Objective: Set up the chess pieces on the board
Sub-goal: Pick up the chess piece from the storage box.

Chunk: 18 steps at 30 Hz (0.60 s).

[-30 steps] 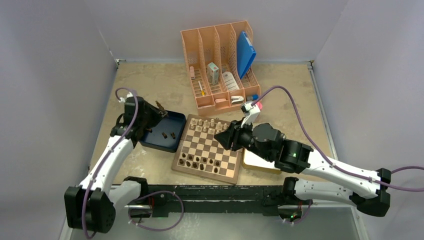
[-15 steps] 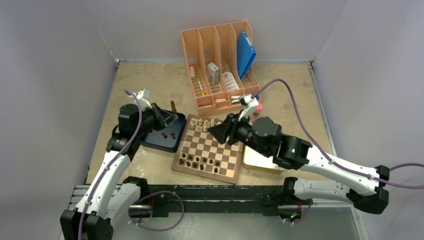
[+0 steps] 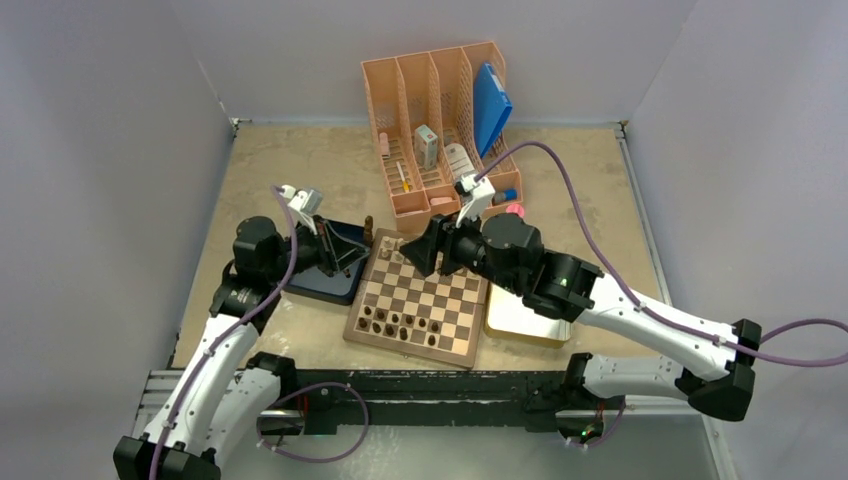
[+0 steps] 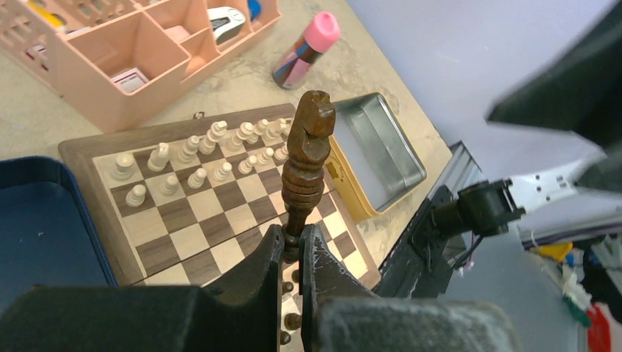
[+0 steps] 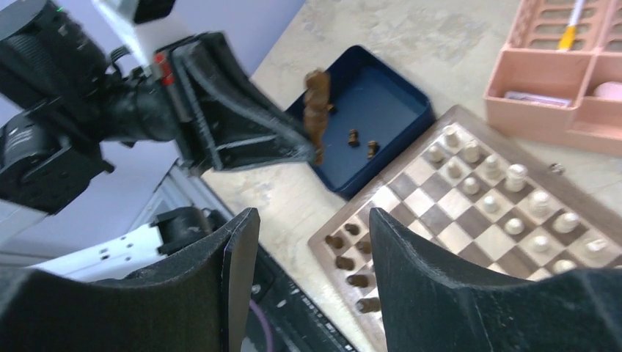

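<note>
The left pincer is clamped on the base of a dark brown knight. It holds the piece clear of the surface, its carved head pointing away from the fingers. Seen from above, the knight hangs by the far left corner of the board, over the gap between the board and the dark blue tray. Three more small dark pieces lie loose in that tray. The right pincer is over the far left part of the board, facing the left one, its fingers apart with nothing between them. On the board, pale pieces fill the two far rows. A group of dark brown pieces stands on the two near rows, mostly toward the left. A shiny metal tin lies just beside the board's right edge, partly under the right arm. Beyond it a pink-capped bottle stands upright near a peach desk organiser at the back of the surface.
</note>
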Motion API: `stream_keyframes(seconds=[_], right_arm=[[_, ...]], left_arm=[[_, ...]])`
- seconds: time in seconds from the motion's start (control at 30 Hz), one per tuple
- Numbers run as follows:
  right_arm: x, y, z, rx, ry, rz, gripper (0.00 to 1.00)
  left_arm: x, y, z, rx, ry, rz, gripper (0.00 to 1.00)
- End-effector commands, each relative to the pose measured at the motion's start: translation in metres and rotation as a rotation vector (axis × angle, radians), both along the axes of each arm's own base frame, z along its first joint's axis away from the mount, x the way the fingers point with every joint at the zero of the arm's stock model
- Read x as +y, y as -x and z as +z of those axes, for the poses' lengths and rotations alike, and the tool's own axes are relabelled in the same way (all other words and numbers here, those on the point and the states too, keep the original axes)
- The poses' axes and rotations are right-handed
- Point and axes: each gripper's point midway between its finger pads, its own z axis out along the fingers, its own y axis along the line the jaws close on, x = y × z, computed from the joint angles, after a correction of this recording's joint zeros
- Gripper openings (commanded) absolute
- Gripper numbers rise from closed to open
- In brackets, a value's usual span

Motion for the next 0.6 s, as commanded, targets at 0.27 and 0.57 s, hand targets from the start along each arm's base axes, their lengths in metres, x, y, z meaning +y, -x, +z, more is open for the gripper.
stream_keyframes(seconds=[0.27, 0.57], right_arm=[[-0.011, -0.027, 0.032, -0.164, 0.042, 0.112, 0.63], [0.020, -0.023, 0.027, -0.154, 0.030, 0.295, 0.63]], left_arm=[[-0.023, 0.039, 0.010, -0.251, 0.014, -0.322, 0.00], [-0.028, 0.059, 0.014, -0.316, 0.022, -0.422, 0.00]])
